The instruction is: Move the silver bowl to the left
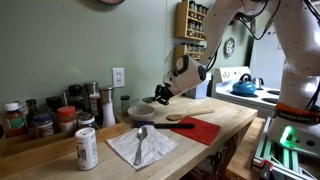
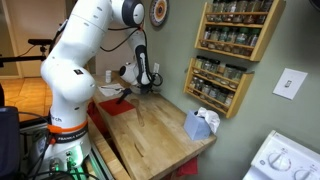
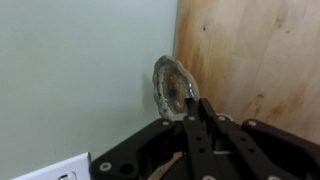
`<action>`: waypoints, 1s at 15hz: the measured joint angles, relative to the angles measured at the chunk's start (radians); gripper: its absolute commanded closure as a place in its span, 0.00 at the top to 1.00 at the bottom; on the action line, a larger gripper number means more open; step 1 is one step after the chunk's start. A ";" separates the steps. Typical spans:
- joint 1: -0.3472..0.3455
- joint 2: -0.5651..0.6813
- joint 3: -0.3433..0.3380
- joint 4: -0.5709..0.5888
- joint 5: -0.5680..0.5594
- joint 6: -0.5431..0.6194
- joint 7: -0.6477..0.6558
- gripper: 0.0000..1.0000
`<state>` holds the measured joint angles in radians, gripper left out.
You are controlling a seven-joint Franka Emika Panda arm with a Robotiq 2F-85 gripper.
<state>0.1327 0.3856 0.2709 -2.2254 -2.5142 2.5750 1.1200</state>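
Note:
The white bowl (image 1: 135, 106) is at the back of the wooden counter (image 1: 225, 120), near the wall. My gripper (image 1: 156, 100) hangs above the counter close to the white bowl. In the wrist view the silver bowl I hold shows just past my fingertips, between the pale wall and the wood. My gripper (image 3: 190, 108) has its two fingers pressed close together on the silver bowl. In an exterior view my gripper (image 2: 143, 88) hangs low over the counter's far end, and the silver bowl is hard to make out there.
A red mat (image 1: 195, 128) with a wooden spoon (image 1: 178, 120) lies beside the white bowl. In front are a white napkin (image 1: 150, 150) with a metal spoon (image 1: 141, 135) and a can (image 1: 87, 148). Spice jars (image 1: 40, 118) and mills (image 1: 100, 100) line the wall. A spice rack (image 2: 235, 30) hangs above.

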 measured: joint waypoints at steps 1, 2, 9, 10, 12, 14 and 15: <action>-0.003 0.015 0.002 0.020 0.000 0.008 -0.009 0.02; -0.006 0.029 0.005 0.039 0.000 0.017 -0.017 0.02; -0.028 0.095 0.029 0.106 0.000 0.076 -0.064 0.02; -0.031 0.103 0.031 0.108 0.000 0.077 -0.067 0.02; -0.043 0.117 0.033 0.111 0.000 0.077 -0.068 0.02; -0.055 0.128 0.035 0.120 0.000 0.077 -0.073 0.02; -0.059 0.133 0.036 0.126 0.000 0.079 -0.077 0.02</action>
<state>0.0735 0.5188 0.3069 -2.0996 -2.5142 2.6535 1.0433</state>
